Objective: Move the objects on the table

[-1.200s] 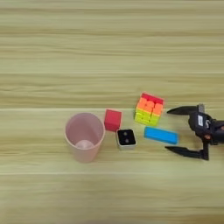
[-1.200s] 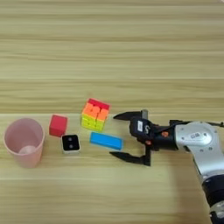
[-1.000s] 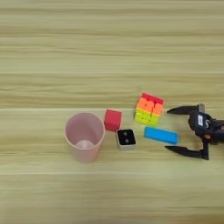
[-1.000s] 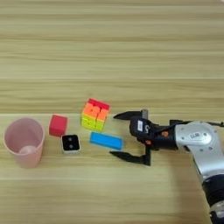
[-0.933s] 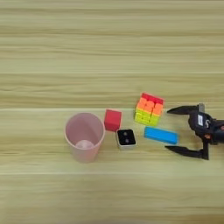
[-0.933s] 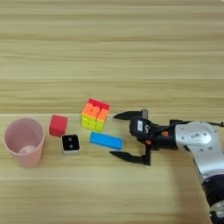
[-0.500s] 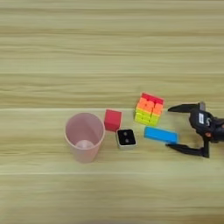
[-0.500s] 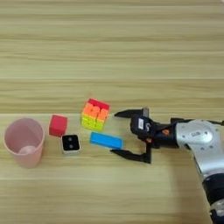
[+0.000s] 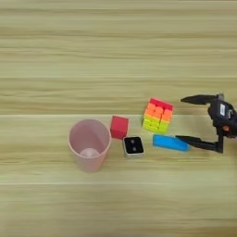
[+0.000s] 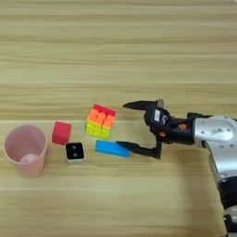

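The right gripper stood wide open and empty at centre right, its lower finger raised above the flat blue bar, the puzzle cube immediately left. Closing would pass above the bar.

We see nothing in either view that stands outside the task and the robot. The table fills both views to every edge, and all that lies on it belongs to the task.
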